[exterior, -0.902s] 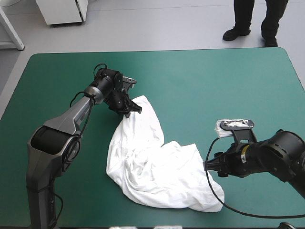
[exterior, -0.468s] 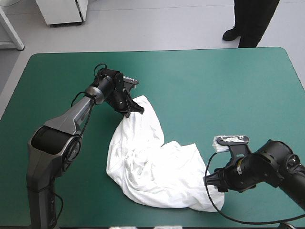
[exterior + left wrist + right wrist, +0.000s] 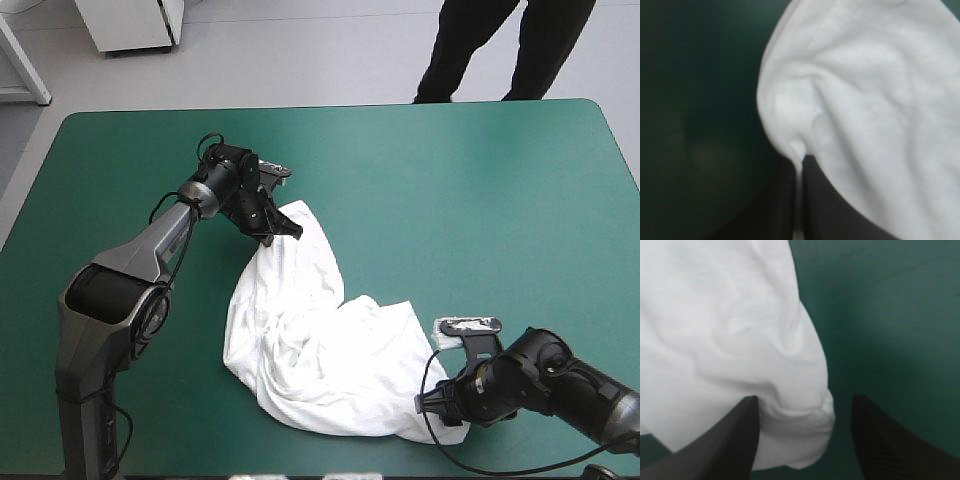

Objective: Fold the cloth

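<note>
L tool (image 3: 272, 228) clamped on T-shirt (image 3: 320, 350) far corner; R tool (image 3: 805, 402) spread wide, straddling T-shirt near corner on teal-green worktop (image 3: 480, 200).

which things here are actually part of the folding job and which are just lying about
Part of the job:
T-shirt, crumpled
left gripper, fingers shut on its far corner
right gripper, fingers open, its near corner between them

Just lying about:
only the table under it; no other loose thing shows
</note>
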`<state>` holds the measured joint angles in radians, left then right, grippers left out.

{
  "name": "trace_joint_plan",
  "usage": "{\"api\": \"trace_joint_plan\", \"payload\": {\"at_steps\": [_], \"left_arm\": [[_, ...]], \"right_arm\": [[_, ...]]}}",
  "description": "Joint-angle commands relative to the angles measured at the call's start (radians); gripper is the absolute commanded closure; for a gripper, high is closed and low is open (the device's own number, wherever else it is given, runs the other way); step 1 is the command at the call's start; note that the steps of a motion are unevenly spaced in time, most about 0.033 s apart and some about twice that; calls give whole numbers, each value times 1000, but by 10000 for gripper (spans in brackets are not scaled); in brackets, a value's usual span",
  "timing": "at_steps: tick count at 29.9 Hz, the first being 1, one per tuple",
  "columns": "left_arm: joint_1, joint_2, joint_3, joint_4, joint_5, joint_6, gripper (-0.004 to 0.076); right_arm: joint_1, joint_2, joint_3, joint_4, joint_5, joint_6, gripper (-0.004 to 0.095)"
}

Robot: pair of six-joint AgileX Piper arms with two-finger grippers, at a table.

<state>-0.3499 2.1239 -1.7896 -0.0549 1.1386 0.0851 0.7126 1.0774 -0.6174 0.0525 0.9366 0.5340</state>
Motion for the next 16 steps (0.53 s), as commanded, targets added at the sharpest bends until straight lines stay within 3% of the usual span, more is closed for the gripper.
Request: {"api": "trace_joint_plan", "payload": {"at_steps": [1,4,6,9,10,16], "left_arm": [[3,-24,-12,26,-40,2,734],[3,-24,-12,24,-41,2,734],[5,-24,-12,24,-40,2,734],[5,-24,-12,24,-40,0,734],[5,-24,-12,24,-40,-13,734],[5,-51,-12,32,-14,-6,734]], "right_arm": [[60,51,20,-19,-91,55,395],[105,107,35,-21,-119,108,405],[127,139,35,-35,-119,138,476],[152,162,35,-44,-115,145,754],[152,162,35,-44,-115,145,905],[150,94,13,-135,-27,201,925]]}}
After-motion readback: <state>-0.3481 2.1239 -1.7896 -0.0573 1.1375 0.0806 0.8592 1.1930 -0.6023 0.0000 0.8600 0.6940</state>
